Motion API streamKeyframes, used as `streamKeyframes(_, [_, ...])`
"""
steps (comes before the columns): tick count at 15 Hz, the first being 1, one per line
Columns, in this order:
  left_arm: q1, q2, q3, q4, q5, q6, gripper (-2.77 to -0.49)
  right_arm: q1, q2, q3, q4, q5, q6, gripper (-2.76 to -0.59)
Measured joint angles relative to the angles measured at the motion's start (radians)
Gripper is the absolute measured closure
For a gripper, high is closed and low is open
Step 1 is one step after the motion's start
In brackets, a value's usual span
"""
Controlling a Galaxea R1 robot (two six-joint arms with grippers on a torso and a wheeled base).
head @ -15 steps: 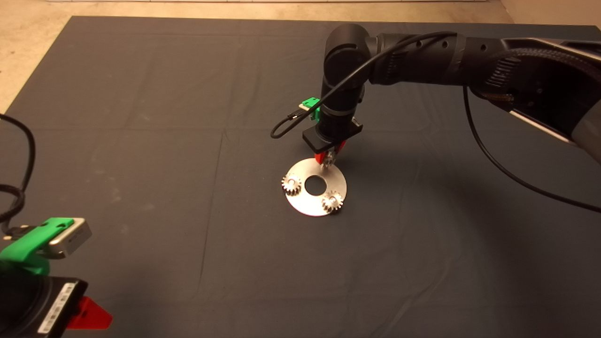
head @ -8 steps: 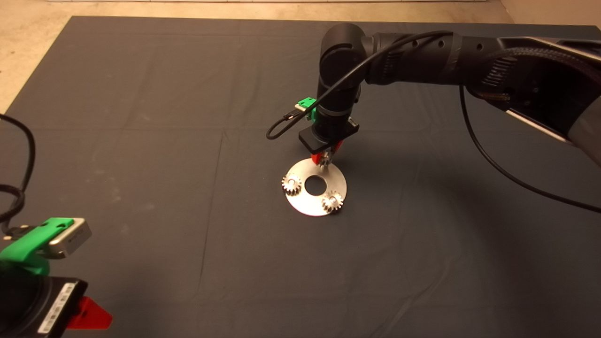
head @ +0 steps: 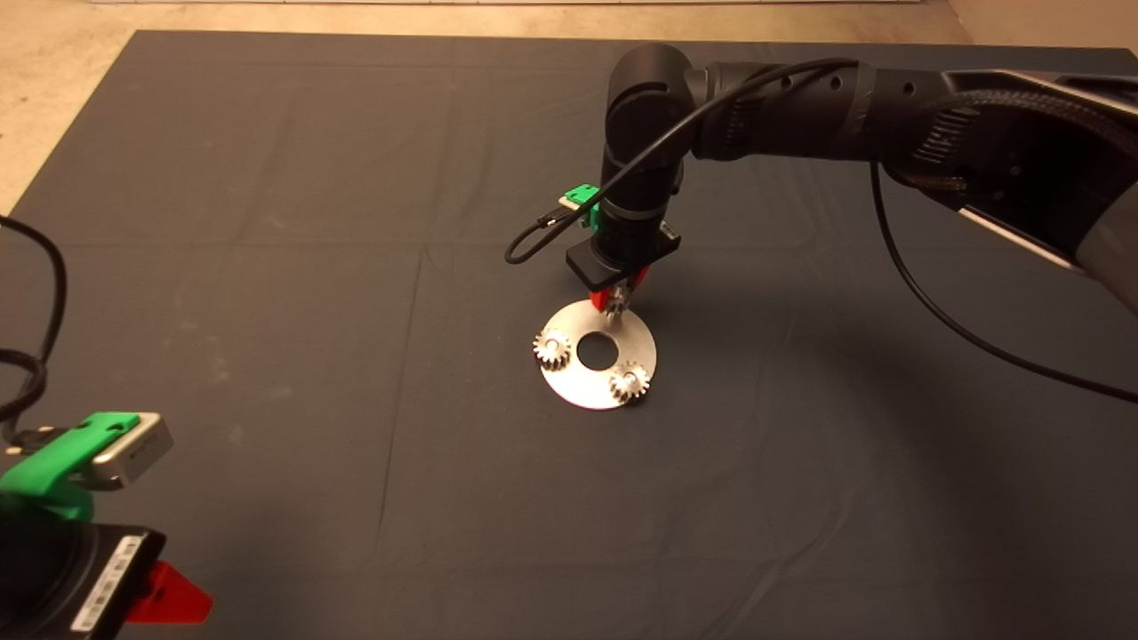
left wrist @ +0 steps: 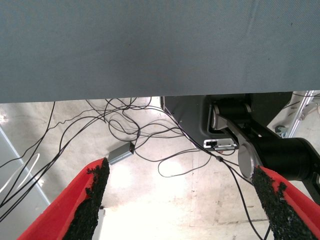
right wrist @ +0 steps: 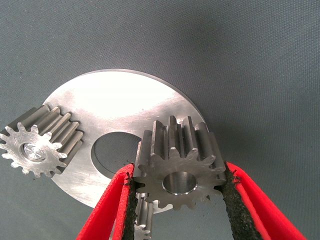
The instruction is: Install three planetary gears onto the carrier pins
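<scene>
A third gear (right wrist: 179, 167) is clamped between the pads of the right tool (head: 615, 300), held over the far edge of the disc (head: 642, 345). Two gears (head: 551, 348) (head: 629, 382) are seated on pins. The left tool (left wrist: 182, 202) is parked spread wide at the desk's near left.

My head camera gives me a dim, warm picture: the mat (head: 267, 267) reads nearly black and flat, with a soft shadow spreading from the right arm (head: 800, 98) across it. The disc (head: 582, 387) catches the light and glares bright. On my right wrist camera the light is cooler and even, the held gear (right wrist: 177, 167) sharp, tooth faces shining, the disc's far rim softer. My left wrist camera is blown out over the pale floor (left wrist: 180, 200), the cables (left wrist: 125, 130) still sharp and dark.
</scene>
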Motion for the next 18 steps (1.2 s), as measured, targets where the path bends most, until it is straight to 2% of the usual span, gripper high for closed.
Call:
streamKeyframes(14, [0.000,0.000,0.000,0.000,0.000,0.000,-2.04,-0.002,-0.003,-0.003,-0.001,0.000,-0.019,-1.06])
streamKeyframes(18, [0.000,0.000,0.000,0.000,0.000,0.000,-2.04,-0.002,-0.003,-0.009,-0.013,0.000,-0.022,-1.07])
